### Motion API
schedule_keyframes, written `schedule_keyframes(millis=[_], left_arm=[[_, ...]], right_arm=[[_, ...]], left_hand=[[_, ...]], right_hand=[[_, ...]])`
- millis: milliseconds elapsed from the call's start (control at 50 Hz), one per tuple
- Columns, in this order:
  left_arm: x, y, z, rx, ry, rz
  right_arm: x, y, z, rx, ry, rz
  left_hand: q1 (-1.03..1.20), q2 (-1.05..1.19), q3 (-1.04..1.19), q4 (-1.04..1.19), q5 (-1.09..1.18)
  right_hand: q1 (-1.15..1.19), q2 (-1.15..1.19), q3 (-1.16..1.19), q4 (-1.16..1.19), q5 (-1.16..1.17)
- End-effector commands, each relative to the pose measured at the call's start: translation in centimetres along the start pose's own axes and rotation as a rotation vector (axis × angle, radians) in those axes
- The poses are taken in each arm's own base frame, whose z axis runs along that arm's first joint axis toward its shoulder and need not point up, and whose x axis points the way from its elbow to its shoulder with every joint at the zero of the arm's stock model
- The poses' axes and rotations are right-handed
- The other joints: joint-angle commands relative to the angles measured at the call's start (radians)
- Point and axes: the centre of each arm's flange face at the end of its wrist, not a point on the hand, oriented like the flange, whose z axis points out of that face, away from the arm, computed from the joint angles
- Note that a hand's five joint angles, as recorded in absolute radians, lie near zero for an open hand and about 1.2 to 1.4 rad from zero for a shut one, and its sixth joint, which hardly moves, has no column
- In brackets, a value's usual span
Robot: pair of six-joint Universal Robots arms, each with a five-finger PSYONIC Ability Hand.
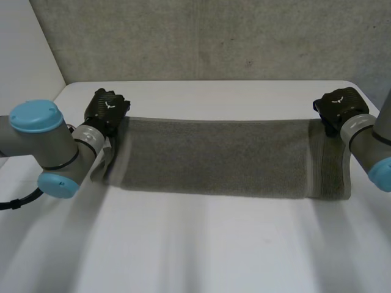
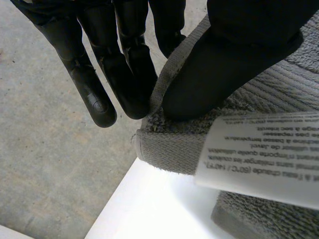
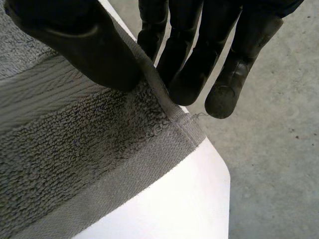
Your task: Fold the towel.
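**A:** If you start from the towel (image 1: 214,159), where is it?

**B:** It's a grey towel stretched sideways over the far half of the white table (image 1: 201,250). It runs from one hand to the other, and its near edge throws a shadow on the tabletop. I can't tell whether the middle rests on the table or hangs just above it.

**A:** What is the left hand (image 1: 107,110) doing?

**B:** It holds the towel's far left corner. In its wrist view the thumb (image 2: 234,64) presses down on the hem, with the fingers (image 2: 132,84) behind the cloth, so the corner is pinched between them. One finger stands apart beside the hem and touches nothing.

**A:** Is anything sewn on there?

**B:** There's a white care label (image 2: 264,154) with small print, just beside the thumb tip. More towel shows under it.

**A:** And the right hand (image 1: 339,107)?

**B:** It does the same at the far right corner. Its thumb lies on top of the hem, its fingers are straight behind it, and the edge is nipped between them. A flat woven band (image 3: 60,99) crosses the towel near that end.

**A:** What's around all this?

**B:** The table's corner sits below each held corner, with grey floor (image 2: 50,164) past it. A grey wall (image 1: 214,36) stands behind the table.
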Motion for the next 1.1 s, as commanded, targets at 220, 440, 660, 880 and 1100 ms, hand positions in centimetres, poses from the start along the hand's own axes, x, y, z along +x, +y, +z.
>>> schedule_keyframes(millis=[220,440,660,880,1100], left_arm=[[0.7,1.0,0.0,-0.024,0.007,-0.012],[-1.2,-3.1,-3.7,0.014,0.001,-0.043],[-1.7,-4.9,-4.2,0.089,0.068,-0.273],[-1.2,-1.8,-3.4,-0.101,0.132,-0.507],[-1.5,-2.1,-5.2,-0.117,0.078,-0.498]], right_arm=[[0.0,-1.7,0.1,0.076,0.054,-0.003],[1.0,-3.5,-5.4,0.085,0.053,0.009],[-1.3,-0.5,-9.2,-0.007,-0.037,0.015],[-2.9,1.2,-10.4,-0.048,-0.101,0.024],[-1.9,3.0,-9.5,-0.088,-0.094,0.049]], left_hand=[[-1.032,-1.043,-1.043,-1.044,-1.034],[-1.032,-1.043,-1.043,-1.044,-1.034],[-0.883,-0.894,-0.893,-0.895,-0.885],[-1.007,-1.018,-1.018,-1.019,-1.010],[-1.005,-1.016,-1.015,-1.017,-1.007]], right_hand=[[-1.101,-1.103,-1.119,-1.115,-1.129],[-1.101,-1.103,-1.119,-1.115,-1.129],[-1.101,-1.103,-1.119,-1.115,-1.129],[-1.101,-1.103,-1.119,-1.115,-1.129],[-1.101,-1.103,-1.119,-1.115,-1.129]])
